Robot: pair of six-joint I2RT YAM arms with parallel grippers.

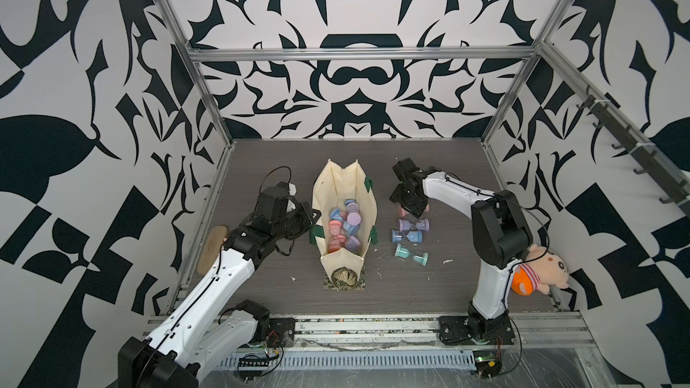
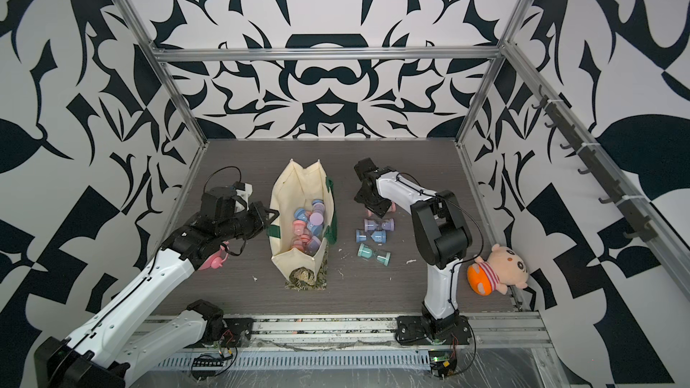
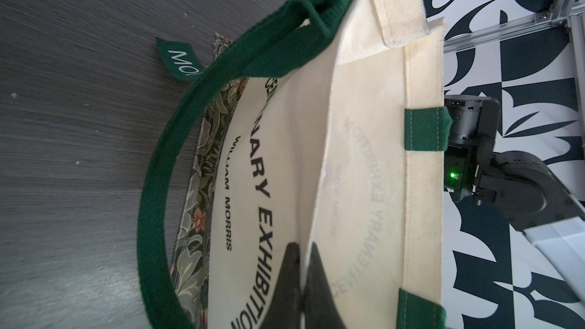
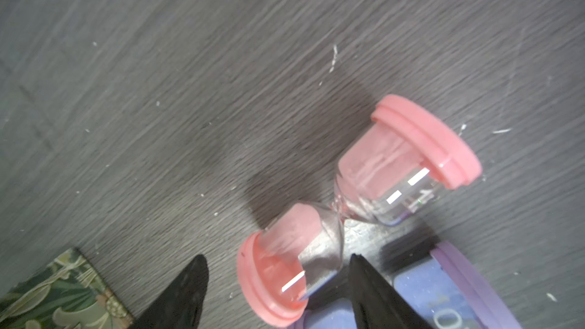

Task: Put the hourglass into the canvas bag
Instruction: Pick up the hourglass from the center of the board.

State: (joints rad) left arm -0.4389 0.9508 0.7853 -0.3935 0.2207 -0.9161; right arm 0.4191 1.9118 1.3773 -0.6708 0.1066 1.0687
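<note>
We see the left gripper [image 3: 304, 245] clamped tight on a side wall of the canvas bag [image 1: 324, 195], which holds a heap of pastel hourglasses [image 1: 343, 225]. A little farther back, the right gripper [image 4: 277, 257] stands open astride a pink hourglass [image 4: 395, 166] lying on the table [image 4: 158, 90].

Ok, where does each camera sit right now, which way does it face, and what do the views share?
Both top views: high above the near edge, looking down at the table; left arm, right arm and canvas bag all show.
Left wrist: on the left arm, facing across the bag's mouth; left gripper pinches its wall, right arm beyond.
Right wrist: on the right arm, facing down at the table; open right gripper straddles the pink hourglass.
Shared: both wrist views catch the floral cloth by the bag.
</note>
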